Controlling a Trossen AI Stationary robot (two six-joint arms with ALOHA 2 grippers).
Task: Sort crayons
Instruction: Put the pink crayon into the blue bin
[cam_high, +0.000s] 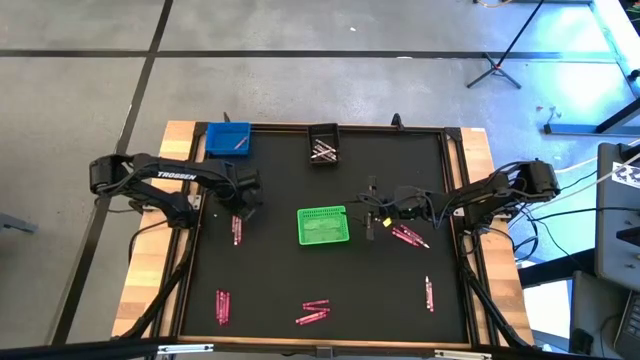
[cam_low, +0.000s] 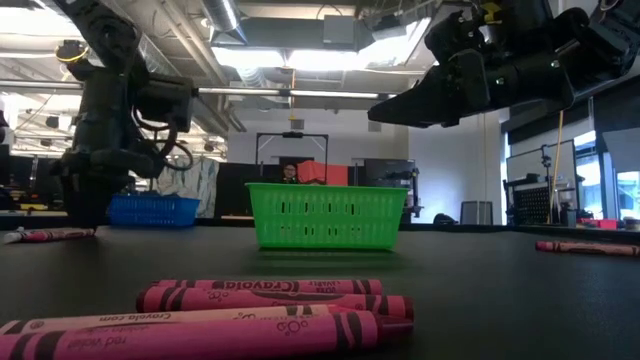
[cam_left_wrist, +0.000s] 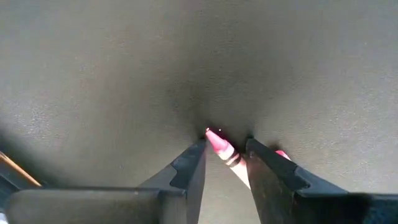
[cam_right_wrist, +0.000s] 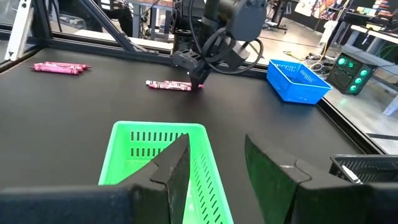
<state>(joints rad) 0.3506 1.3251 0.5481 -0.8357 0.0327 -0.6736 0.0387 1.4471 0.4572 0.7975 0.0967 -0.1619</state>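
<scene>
1. Crayons lie all over the black table (cam_high: 270, 270), mostly pink. One pink crayon (cam_left_wrist: 219, 144) sits right between the left gripper's (cam_left_wrist: 225, 152) two fingers, with its pointed tip poking out past them.
2. The crayon's long side runs slantwise to the way the fingers point, but the jaws stand on each side of it. They are spread a little, and I cannot tell if they squeeze it yet.
3. The left arm bends low, pointing down at the table near the blue bin (cam_high: 228, 138).
4. The right gripper (cam_right_wrist: 214, 163) hangs up high beside the green bin (cam_right_wrist: 140, 152), jaws apart, holding nothing.
</scene>
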